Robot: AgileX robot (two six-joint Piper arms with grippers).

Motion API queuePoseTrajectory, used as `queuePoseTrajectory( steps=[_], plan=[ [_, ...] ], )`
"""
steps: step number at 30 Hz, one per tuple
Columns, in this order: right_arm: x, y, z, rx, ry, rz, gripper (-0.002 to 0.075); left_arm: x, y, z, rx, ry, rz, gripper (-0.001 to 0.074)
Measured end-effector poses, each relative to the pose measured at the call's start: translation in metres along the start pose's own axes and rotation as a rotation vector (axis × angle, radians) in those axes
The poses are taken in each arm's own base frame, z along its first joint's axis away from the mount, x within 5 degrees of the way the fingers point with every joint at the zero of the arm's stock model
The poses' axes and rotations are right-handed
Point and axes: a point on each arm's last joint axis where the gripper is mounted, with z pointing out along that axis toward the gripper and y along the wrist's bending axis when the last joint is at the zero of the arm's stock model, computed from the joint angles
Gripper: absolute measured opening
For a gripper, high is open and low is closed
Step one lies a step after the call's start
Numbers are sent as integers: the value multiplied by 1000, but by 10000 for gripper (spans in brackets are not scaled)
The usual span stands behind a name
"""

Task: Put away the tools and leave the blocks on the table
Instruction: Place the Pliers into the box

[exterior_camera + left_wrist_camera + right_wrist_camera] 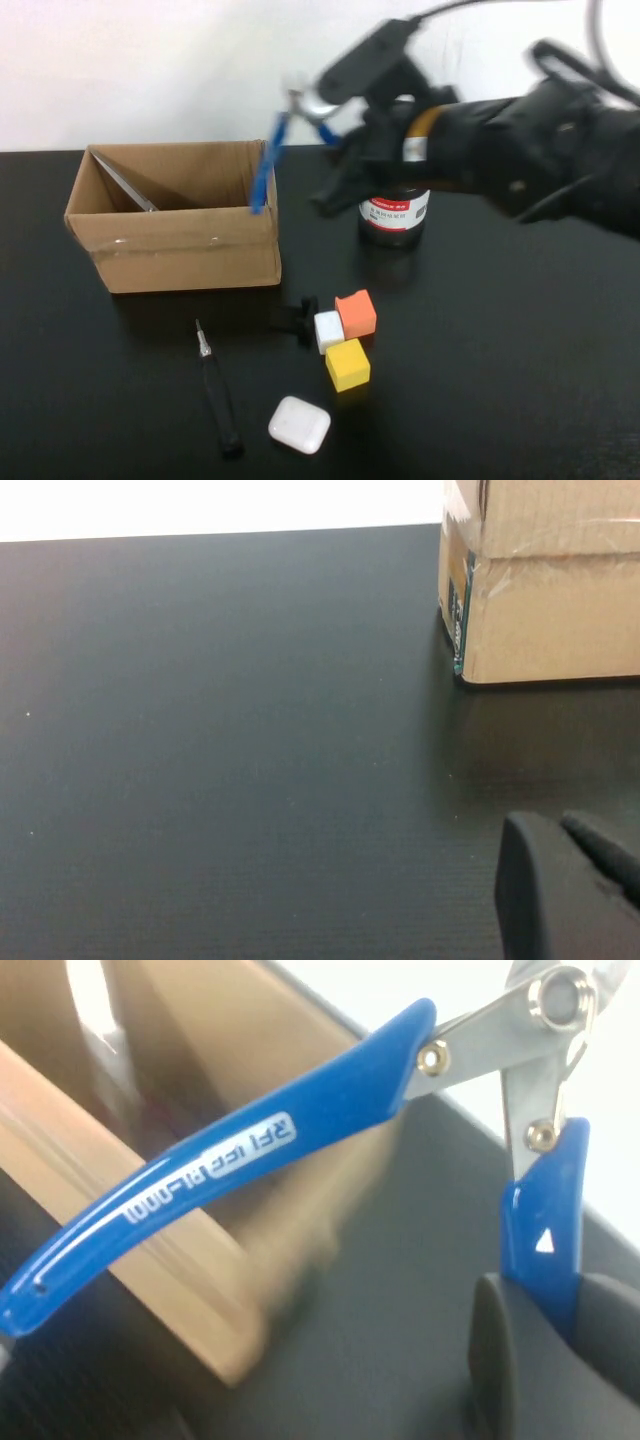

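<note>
Upper left of the high view, the cardboard box (175,245) sits on the black counter (500,380), a steel blade of the scissors (125,182) leaning inside it. The left end effector (560,900) shows only in its own wrist view, low over bare counter near the box's corner, fingers closed on nothing. Lower centre, the screwdriver (218,390) lies flat on the counter, the white case (299,424) just beside it. Next come a small black piece (298,318), then the white block (328,331), orange block (356,313) and yellow block (347,364), bunched together. Top centre, the right end effector (330,125) hangs above the box's right edge, clamped on one handle of the blue pliers (268,160), the other handle dangling toward the box. Behind stands a dark jar (393,215).
</note>
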Motion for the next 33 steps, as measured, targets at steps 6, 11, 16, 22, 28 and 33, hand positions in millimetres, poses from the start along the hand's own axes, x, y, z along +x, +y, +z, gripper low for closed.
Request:
queuePoseTrajectory(
  steps=[6,11,16,22,28,33],
  plan=[
    [-30,25,26,-48,-141,38,-3,0,0,0,0,0,0,0],
    [-34,29,50,-51,-190,50,-3,0,0,0,0,0,0,0],
    [-47,45,56,-81,-249,42,-3,0,0,0,0,0,0,0],
    [-22,63,96,-107,-199,35,-3,0,0,0,0,0,0,0],
    [-3,71,118,-120,-207,30,-3,0,0,0,0,0,0,0],
    [2,73,121,-122,-199,34,-3,0,0,0,0,0,0,0]
  ],
)
